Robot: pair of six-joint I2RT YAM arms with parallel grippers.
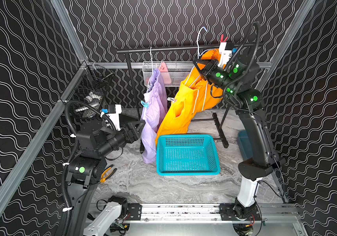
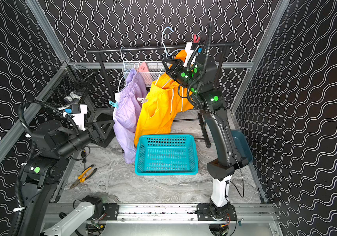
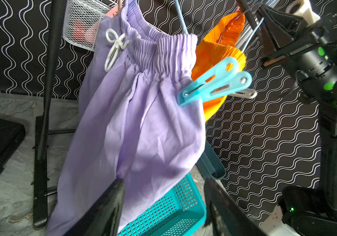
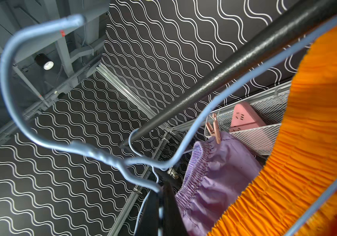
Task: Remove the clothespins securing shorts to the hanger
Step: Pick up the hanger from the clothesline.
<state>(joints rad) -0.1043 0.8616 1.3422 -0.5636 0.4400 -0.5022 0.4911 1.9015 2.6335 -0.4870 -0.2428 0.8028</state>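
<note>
Lilac shorts (image 1: 155,110) hang from a hanger on the black rail (image 1: 163,49). A light blue clothespin (image 3: 214,81) and a tan one (image 4: 214,130) clip their waistband. Orange shorts (image 1: 184,106) hang on a blue wire hanger (image 4: 41,32), with a whitish clothespin (image 1: 171,99) on their left edge. My right gripper (image 4: 159,206) is shut on that hanger's wire below the hook, which sticks up free of the rail. A red clothespin (image 1: 223,38) shows behind my right wrist; what it grips is hidden. My left gripper (image 3: 163,183) is open, close to the lilac fabric.
A teal basket (image 1: 186,136) sits on the marble table under the shorts. Yellow pliers (image 2: 84,175) lie at front left. A white mesh basket (image 1: 175,69) hangs on the back wall, a black wire one (image 1: 94,85) on the left. A dark bin (image 1: 245,143) stands behind my right arm.
</note>
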